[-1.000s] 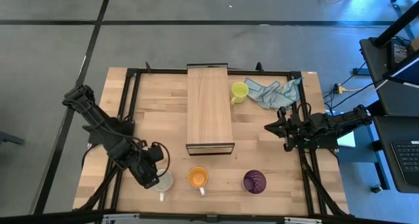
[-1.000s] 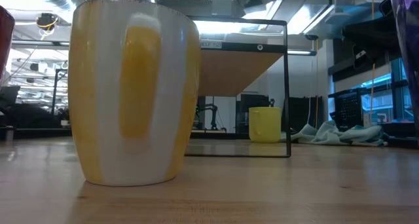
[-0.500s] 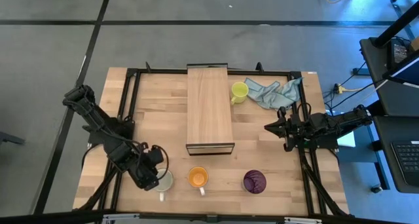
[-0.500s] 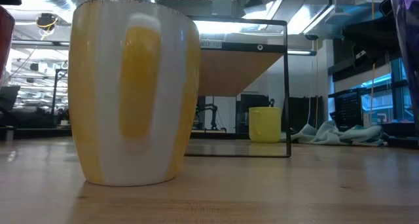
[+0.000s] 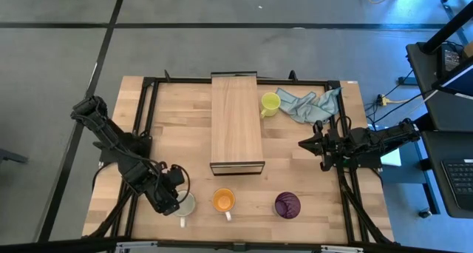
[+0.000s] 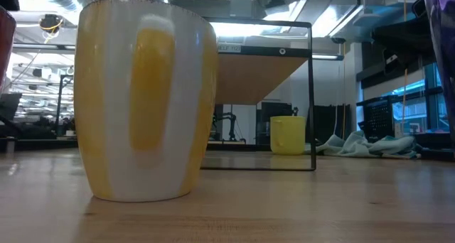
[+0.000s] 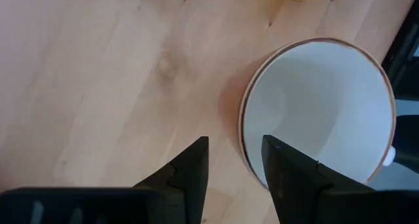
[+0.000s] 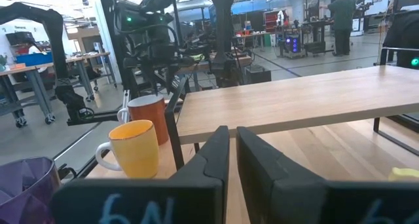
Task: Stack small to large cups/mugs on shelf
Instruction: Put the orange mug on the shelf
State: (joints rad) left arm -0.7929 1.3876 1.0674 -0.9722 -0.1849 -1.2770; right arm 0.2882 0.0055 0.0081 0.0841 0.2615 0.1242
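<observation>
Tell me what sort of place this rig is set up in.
Most likely a robotics lab or workshop: the right wrist view shows workbenches, another robot arm and a person in a large open hall, and the wooden table stands on bare concrete floor.

Yellow mug, orange mug, white mug, dark purple mug, blue-grey cloth.
</observation>
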